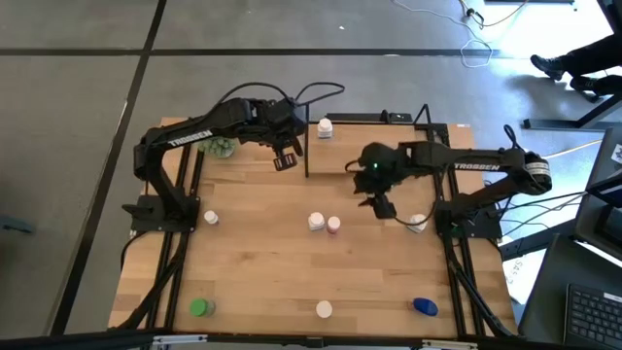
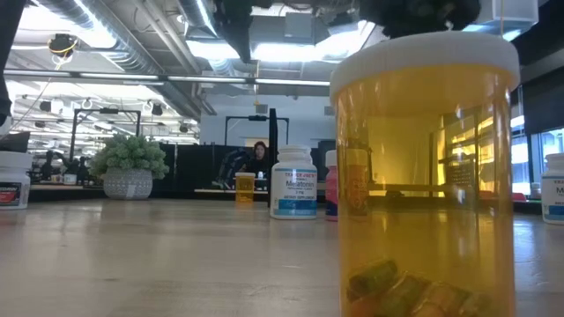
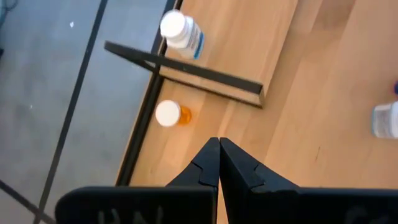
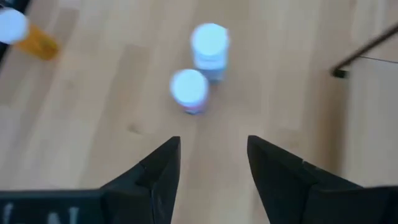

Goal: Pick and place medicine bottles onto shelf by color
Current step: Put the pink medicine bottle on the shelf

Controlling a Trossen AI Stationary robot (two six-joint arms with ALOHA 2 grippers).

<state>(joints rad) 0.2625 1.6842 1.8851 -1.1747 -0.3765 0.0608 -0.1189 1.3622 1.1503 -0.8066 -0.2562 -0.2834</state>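
The wooden table (image 1: 262,262) carries scattered medicine bottles (image 1: 317,223), a potted plant (image 1: 220,148) and the shelf (image 1: 389,136), which bears one white bottle (image 1: 325,127).

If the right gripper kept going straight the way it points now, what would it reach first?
Most likely the pink bottle, which lies just ahead between the open fingers of the right gripper, with the white bottle right behind it. Depth is unclear.

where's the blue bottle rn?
High view: the blue bottle lies near the table's front right corner, by the right arm's base side, well right of the white-capped bottle at front centre.
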